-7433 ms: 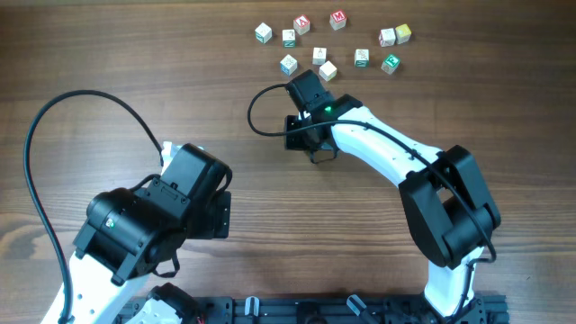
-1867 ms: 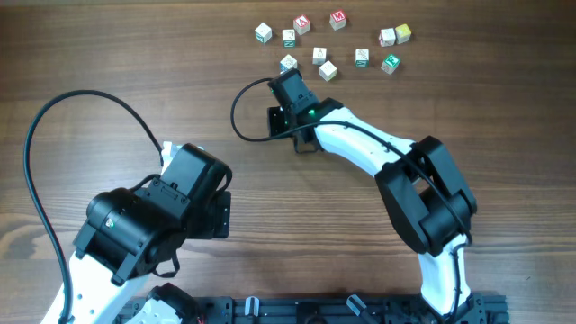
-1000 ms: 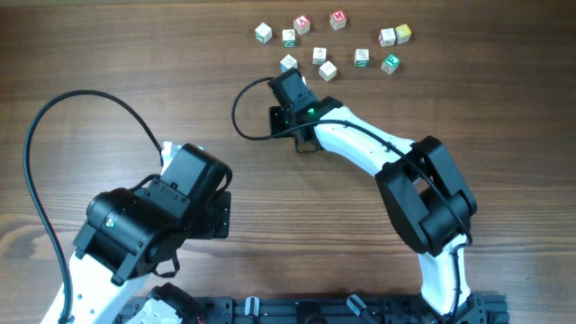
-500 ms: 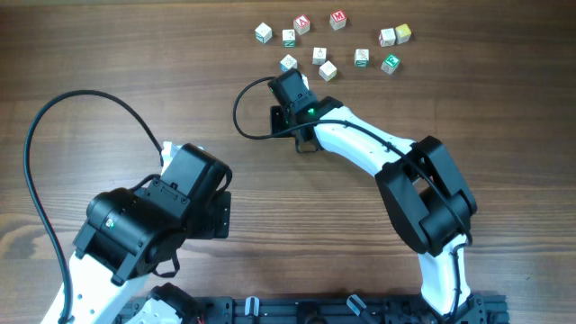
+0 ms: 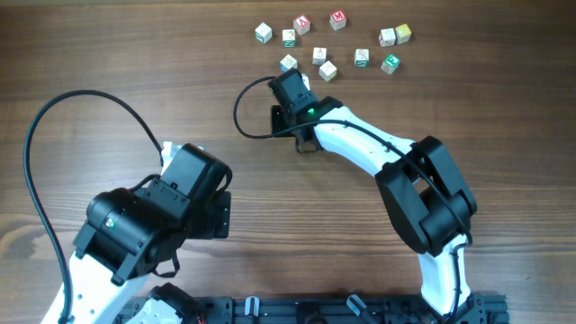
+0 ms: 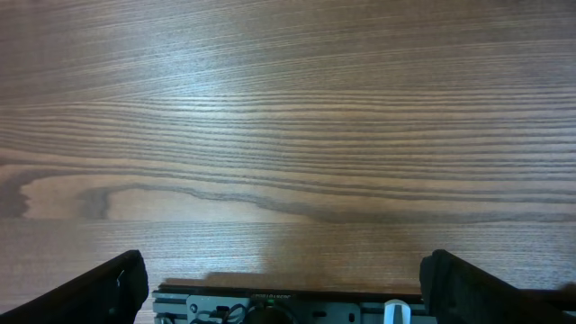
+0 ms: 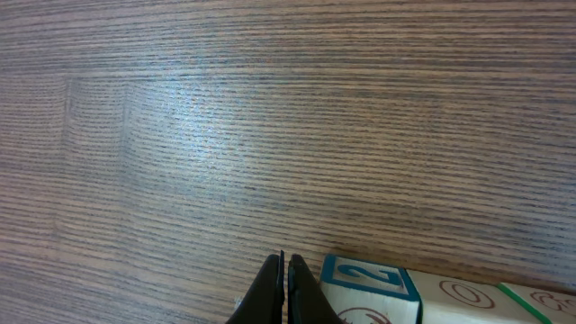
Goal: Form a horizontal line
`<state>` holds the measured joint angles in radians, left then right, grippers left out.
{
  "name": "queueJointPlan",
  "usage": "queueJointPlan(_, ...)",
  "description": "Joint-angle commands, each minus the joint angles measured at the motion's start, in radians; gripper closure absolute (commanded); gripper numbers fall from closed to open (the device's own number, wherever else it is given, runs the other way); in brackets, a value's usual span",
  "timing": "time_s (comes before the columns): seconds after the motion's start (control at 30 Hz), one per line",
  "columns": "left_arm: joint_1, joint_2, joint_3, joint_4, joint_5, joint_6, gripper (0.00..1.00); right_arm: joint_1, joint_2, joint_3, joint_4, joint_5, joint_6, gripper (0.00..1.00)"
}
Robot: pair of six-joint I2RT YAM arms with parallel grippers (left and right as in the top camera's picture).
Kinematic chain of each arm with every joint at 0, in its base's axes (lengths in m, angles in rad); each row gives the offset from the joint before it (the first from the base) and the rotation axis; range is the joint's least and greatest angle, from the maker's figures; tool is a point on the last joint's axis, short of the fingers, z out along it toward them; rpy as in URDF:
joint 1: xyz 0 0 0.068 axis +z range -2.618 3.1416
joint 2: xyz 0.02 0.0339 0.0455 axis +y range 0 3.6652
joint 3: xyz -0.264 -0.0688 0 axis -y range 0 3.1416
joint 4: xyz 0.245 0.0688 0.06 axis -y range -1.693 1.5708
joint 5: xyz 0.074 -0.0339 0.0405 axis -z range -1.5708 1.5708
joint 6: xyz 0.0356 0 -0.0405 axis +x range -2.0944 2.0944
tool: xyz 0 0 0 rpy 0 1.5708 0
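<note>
Row of cubes [image 7: 423, 290]: three small pale wooden blocks, side by side and touching, seen only in the right wrist view. The left block has a blue-framed face with a blue mark, the middle one a tan face with a reddish ring, and the right one shows a green edge. The frame crops the bottoms and the right end.

Long axis runs left to right along the bottom of that view, dipping slightly to the right, roughly with the wood grain of the table [image 7: 270, 108].

Right gripper [image 7: 284, 270]: fingers pinched together with nothing between them, tips just left of the blue block. Can't tell if they touch it.

From overhead, the right arm's head covers most of the row. Loose cubes [image 5: 338, 18] are scattered beyond it, most of them apart from each other.

Left gripper [image 6: 283, 261]: spread wide, empty, above bare wood, well away from the row.
</note>
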<state>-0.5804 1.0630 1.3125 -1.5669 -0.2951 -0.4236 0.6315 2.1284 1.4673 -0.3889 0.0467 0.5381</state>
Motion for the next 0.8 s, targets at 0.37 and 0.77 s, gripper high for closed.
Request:
queueJointPlan(0.37, 0.004, 0.000, -0.005, 0.002, -0.016, 0.001, 0.00, -0.001, 0.022, 0.066, 0.001, -0.044, 0.003, 0.95)
queueJointPlan(0.77, 0.004, 0.000, -0.005, 0.002, -0.016, 0.001, 0.00, 0.001, 0.020, 0.186, -0.093, 0.021, -0.040, 0.95)
